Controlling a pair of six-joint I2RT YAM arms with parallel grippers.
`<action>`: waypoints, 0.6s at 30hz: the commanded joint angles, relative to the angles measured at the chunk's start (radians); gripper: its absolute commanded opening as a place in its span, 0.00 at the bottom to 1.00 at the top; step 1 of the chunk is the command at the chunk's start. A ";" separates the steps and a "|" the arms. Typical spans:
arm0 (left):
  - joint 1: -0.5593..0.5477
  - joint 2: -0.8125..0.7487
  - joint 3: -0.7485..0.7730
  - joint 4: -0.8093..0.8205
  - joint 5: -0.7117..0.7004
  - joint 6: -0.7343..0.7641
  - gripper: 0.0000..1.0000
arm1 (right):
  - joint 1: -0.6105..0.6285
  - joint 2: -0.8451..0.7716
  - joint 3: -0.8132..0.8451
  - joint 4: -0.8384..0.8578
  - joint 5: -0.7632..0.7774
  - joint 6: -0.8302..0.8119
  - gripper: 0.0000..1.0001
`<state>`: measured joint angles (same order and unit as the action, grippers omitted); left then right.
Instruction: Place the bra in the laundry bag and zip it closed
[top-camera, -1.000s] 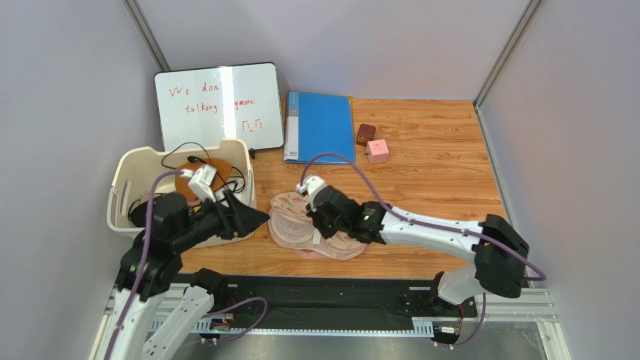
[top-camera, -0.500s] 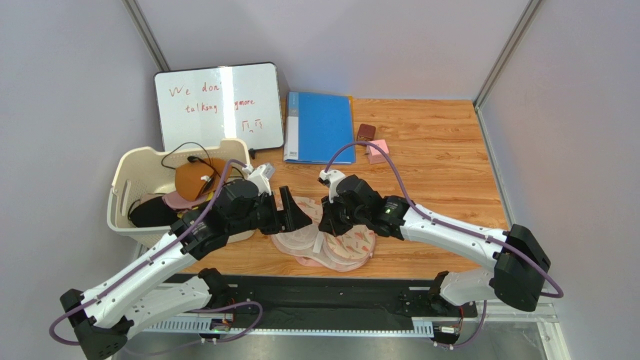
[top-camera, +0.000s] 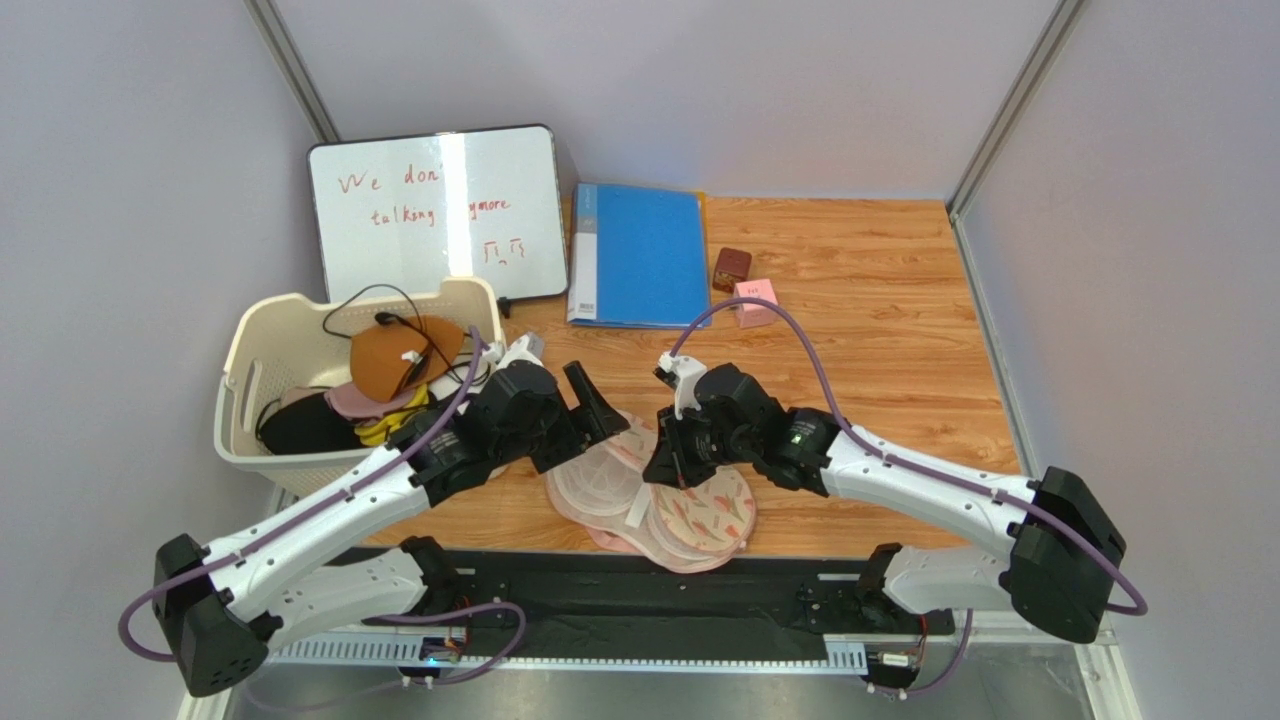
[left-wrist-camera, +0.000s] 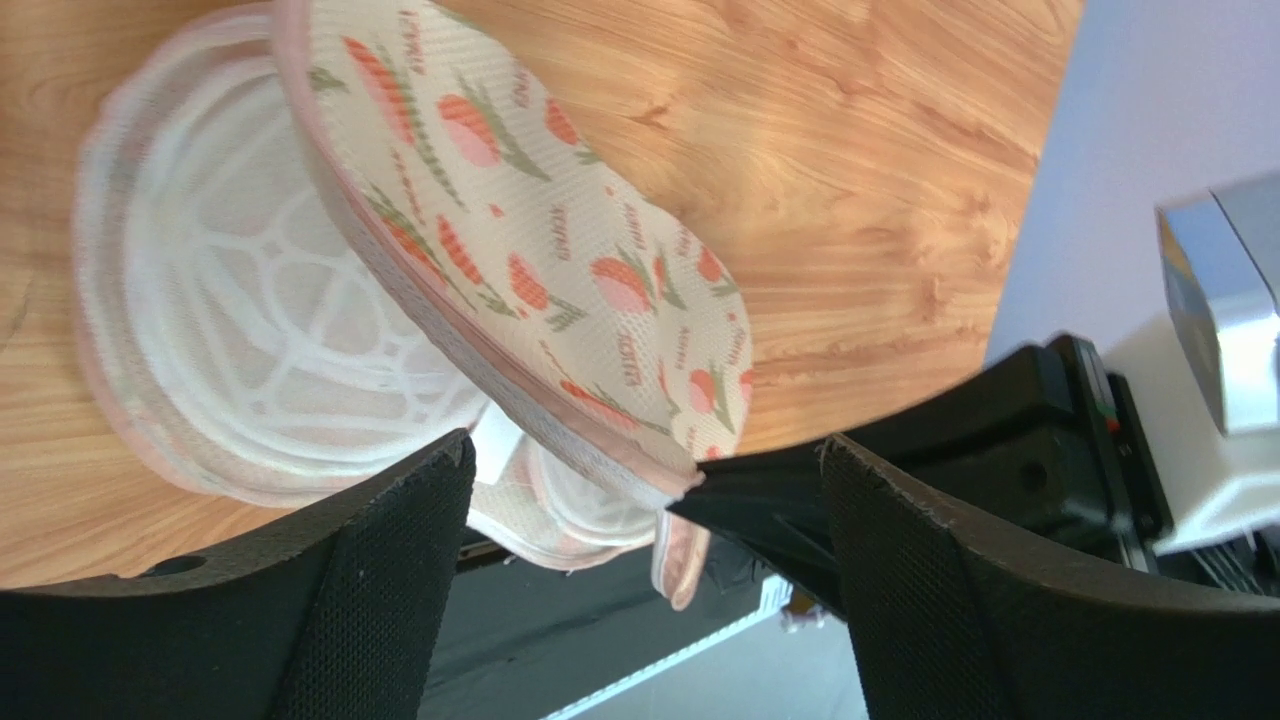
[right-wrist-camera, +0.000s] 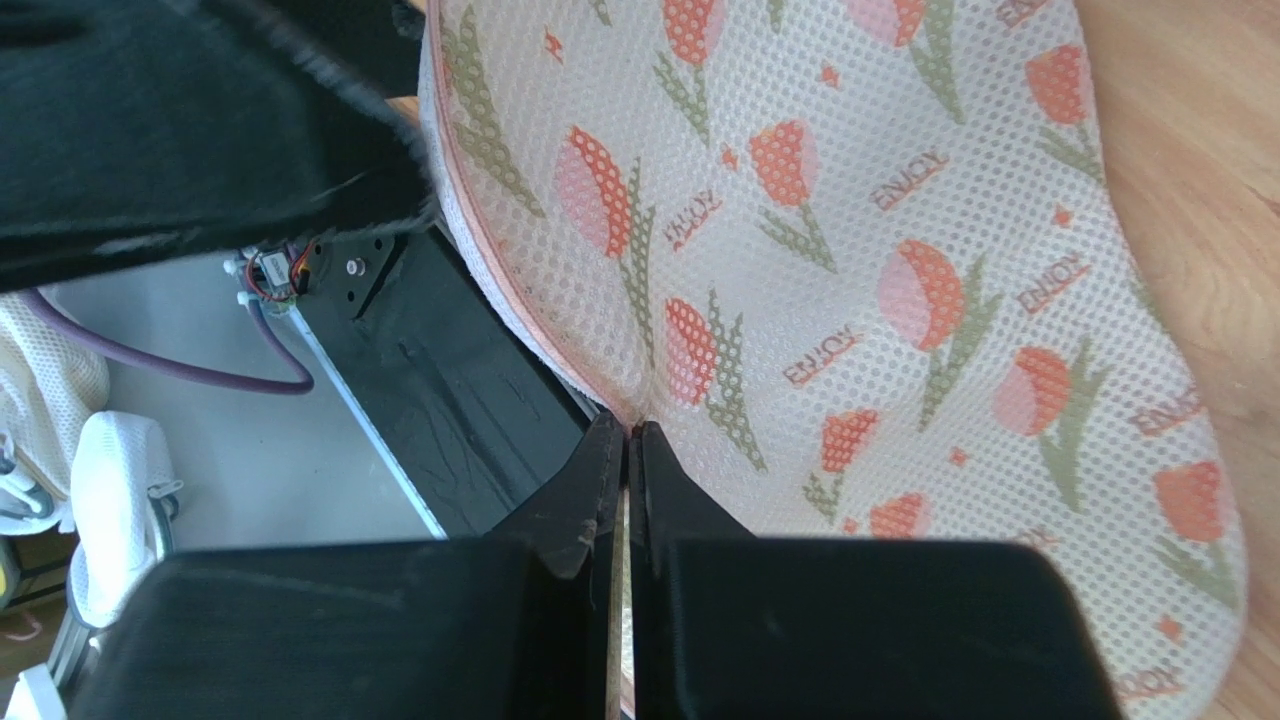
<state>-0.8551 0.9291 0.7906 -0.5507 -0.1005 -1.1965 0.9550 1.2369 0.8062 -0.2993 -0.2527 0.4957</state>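
One flap of the laundry bag stands lifted off the other.
Top view: the bag lies near the table's 6 o'clock edge, and the bra sits in the basket at the bag's 10 o'clock, well apart. Left wrist view: the left gripper is spread wide, grasping nothing, beside the raised flap. Right wrist view: the right gripper is clenched on the flap's pink edge.
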 joint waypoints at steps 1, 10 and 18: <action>-0.004 0.036 -0.007 0.023 -0.070 -0.117 0.86 | 0.001 -0.047 -0.007 0.086 -0.039 0.024 0.00; 0.028 0.143 0.059 0.095 -0.103 0.007 0.01 | 0.001 -0.065 -0.001 0.036 -0.025 0.011 0.17; 0.240 0.359 0.260 0.059 0.108 0.319 0.00 | -0.001 -0.212 -0.113 -0.142 0.144 0.081 0.70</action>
<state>-0.6750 1.2072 0.9352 -0.4885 -0.0814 -1.0756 0.9550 1.1114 0.7532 -0.3595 -0.1978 0.5297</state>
